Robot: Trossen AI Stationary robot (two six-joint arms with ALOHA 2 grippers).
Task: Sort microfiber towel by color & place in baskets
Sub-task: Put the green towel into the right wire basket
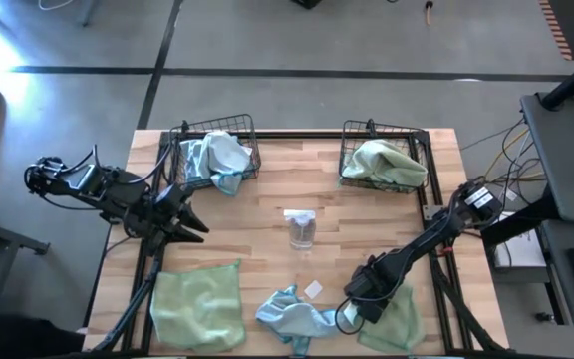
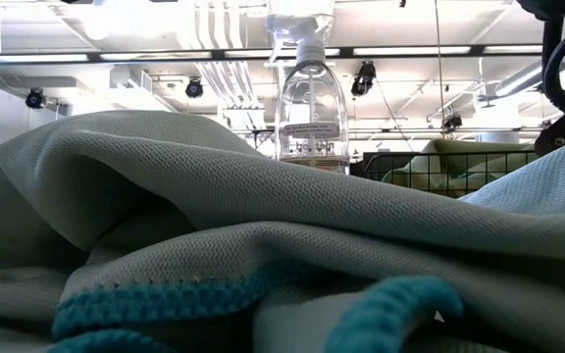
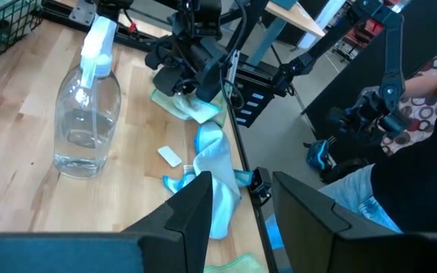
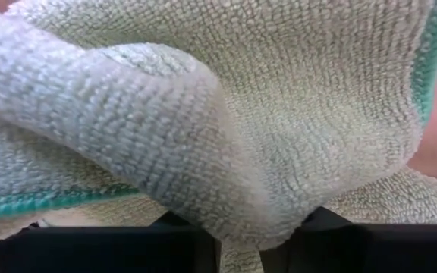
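Note:
My right gripper [image 1: 360, 302] is down at the near right of the table, shut on a pale green towel [image 1: 399, 319] that fills the right wrist view. A crumpled light blue towel [image 1: 292, 314] lies just left of it on the near edge. Another pale green towel [image 1: 197, 304] lies flat at the near left. The far left basket [image 1: 250, 128] holds light blue towels [image 1: 215, 155]; the far right basket [image 1: 347, 160] holds a green one [image 1: 382, 162]. My left gripper [image 1: 192, 224] hovers open at the table's left side, touching nothing. My right gripper pinches a raised fold of the pale green towel [image 4: 237, 220] between its two fingers, coming from above and slanting toward the near edge. The rest of the towel [image 3: 182, 106] lies slack on the table under the gripper. How many layers it has, I cannot tell.
A clear spray bottle [image 1: 301, 229] stands mid-table between the baskets and the towels. A small white tag [image 1: 313, 290] lies on the wood by the blue towel. The black table frame [image 1: 436, 214] runs along the right edge under the right arm. A person sits at the near side of the table [image 3: 431, 91].

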